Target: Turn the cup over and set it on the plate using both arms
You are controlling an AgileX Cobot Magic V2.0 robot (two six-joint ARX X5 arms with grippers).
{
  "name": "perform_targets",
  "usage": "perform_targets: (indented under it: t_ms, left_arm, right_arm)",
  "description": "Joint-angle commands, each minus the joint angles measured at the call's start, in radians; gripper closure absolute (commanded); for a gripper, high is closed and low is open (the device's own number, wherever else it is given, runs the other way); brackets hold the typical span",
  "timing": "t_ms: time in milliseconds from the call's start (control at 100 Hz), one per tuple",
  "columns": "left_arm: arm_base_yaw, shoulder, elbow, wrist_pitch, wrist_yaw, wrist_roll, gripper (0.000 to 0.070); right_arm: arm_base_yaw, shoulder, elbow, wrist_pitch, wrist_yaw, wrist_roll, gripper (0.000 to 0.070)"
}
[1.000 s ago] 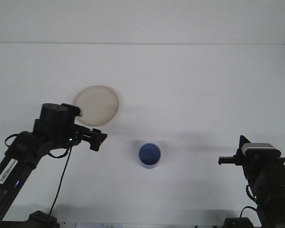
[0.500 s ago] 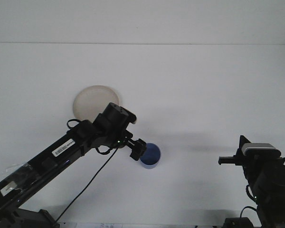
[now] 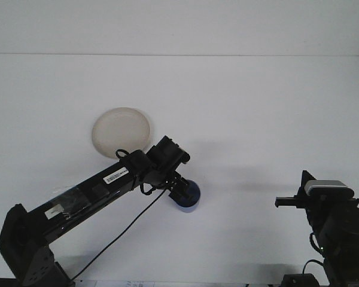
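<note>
The blue cup (image 3: 188,198) is standing on the white table (image 3: 257,107), below-right of the cream plate (image 3: 121,131). My left gripper (image 3: 180,190) is overlapping its left rim; I cannot tell my finger spacing. My right gripper (image 3: 285,202) is hanging well apart.

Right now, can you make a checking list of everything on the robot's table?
Surface: white table, plain.
Job's things: blue cup near the middle, cream plate apart from it, farther back and left.
Clutter: nothing seen.
Grippers: left gripper reaching onto the cup, fingers hidden; right gripper hanging off to the right, away from the cup.
Cables: black cable hanging under the left arm.
Surroundings: pale wall behind.
</note>
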Motion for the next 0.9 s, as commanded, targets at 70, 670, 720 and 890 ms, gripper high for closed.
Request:
perform_targets:
  t_ms: [70,670,720,890]
  left_arm:
    - [-0.008,0.005,0.037,-0.001,-0.007,0.023,0.0694]
    - [0.407,0.018,0.367,-0.084,-0.270,0.068,0.0694]
    - [0.445,0.029,0.367,-0.079,-0.270,0.069,0.0694]
    - [0.539,0.077,0.367,-0.060,-0.269,0.067,0.0694]
  right_arm:
    - [0.001,0.003,0.008,0.007,-0.001,0.007,0.0700]
    - [0.001,0.003,0.008,0.007,-0.001,0.008,0.0700]
    - [0.001,0.003,0.008,0.007,-0.001,0.008,0.0700]
    - [0.001,0.003,0.008,0.007,-0.001,0.008,0.0700]
